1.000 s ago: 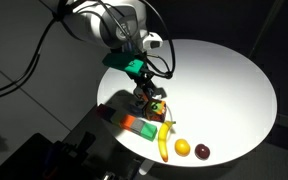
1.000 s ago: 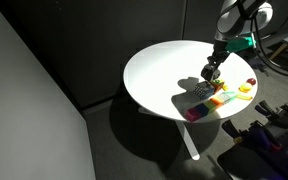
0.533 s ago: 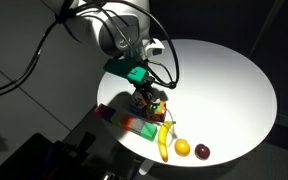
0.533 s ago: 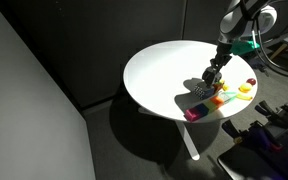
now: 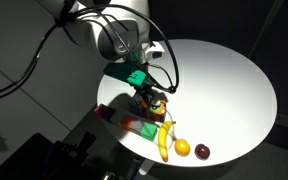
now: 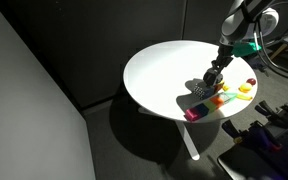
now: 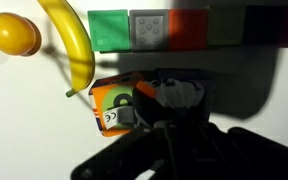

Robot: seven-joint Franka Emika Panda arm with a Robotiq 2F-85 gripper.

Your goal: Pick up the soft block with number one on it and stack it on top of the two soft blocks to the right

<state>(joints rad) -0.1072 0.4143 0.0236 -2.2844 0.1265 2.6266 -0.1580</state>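
Note:
My gripper (image 5: 145, 96) is low over the table, right at the cluster of soft blocks; it also shows in the other exterior view (image 6: 213, 79). In the wrist view my gripper (image 7: 174, 125) is a dark shape straddling a dark block with a paler face (image 7: 179, 95), which looks like the soft block with number one. Its number is hidden. The yellow-green block marked 6 (image 7: 117, 108) touches it on the left. The dark teal-black block is hidden. The jaws are in shadow, so I cannot tell whether they are closed on the block.
A long green, grey and orange bar (image 7: 184, 28) lies just beyond the blocks. A banana (image 7: 72, 45) and an orange (image 7: 12, 34) lie nearby, with a dark plum (image 5: 202, 152) near the table's edge. The round white table (image 5: 224, 80) drops off close by.
The arm has sunk slightly lower over the blocks and shifted a little. The blocks, bar and fruit have not moved.

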